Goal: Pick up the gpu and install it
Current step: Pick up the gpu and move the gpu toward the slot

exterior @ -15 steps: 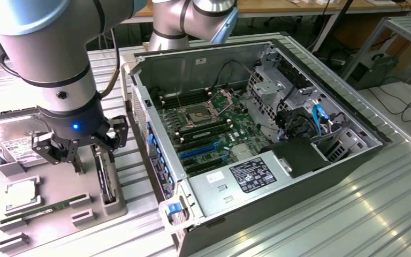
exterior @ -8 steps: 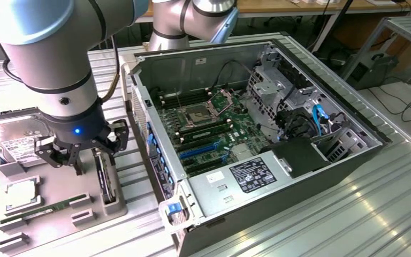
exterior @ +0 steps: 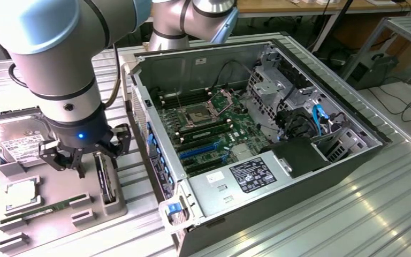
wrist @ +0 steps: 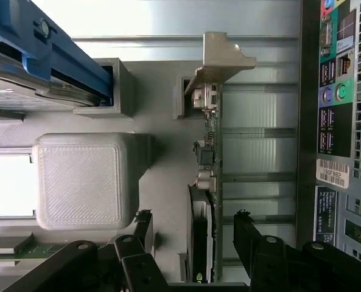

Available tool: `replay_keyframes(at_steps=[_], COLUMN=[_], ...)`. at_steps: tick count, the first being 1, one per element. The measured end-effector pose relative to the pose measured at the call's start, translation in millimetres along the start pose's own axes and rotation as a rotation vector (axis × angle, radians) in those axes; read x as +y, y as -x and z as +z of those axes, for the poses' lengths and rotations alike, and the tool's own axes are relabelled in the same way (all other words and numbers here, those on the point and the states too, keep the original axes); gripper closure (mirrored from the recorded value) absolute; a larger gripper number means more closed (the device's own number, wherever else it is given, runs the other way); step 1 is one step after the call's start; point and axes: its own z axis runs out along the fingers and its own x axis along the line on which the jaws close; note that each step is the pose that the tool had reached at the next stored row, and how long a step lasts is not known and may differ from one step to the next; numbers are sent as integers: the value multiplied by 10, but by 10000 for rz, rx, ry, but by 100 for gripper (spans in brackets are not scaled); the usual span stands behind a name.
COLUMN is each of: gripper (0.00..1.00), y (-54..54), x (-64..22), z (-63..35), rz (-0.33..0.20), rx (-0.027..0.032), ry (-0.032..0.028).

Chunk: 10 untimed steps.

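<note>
Exterior view: gripper (exterior: 94, 160) spread above gpu (exterior: 107, 181), between hard drive (exterior: 16, 140), case (exterior: 191, 64).

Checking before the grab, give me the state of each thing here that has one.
end effector: open, fingers either side of the gpu.
gpu: upright on edge in tray slot, not gripped.
computer case: on its side, panel off, interior exposed.
hard drive: standing on edge in the tray.
memory stick: standing on edge in the tray.

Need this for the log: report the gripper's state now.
Gripper: open, straddling the upright gpu, holding nothing.
</note>
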Motion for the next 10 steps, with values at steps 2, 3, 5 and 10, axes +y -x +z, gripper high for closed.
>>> replay_keyframes(at_steps=[2,3,5,10], gripper=[35,35,35,35], y=[4,6,12,21], x=[-2,-3,-3,-3], z=[29,51,86,179], rz=[36,44,53,71], rx=[-2,-2,-2,-1], ry=[-1,-3,-3,-5])
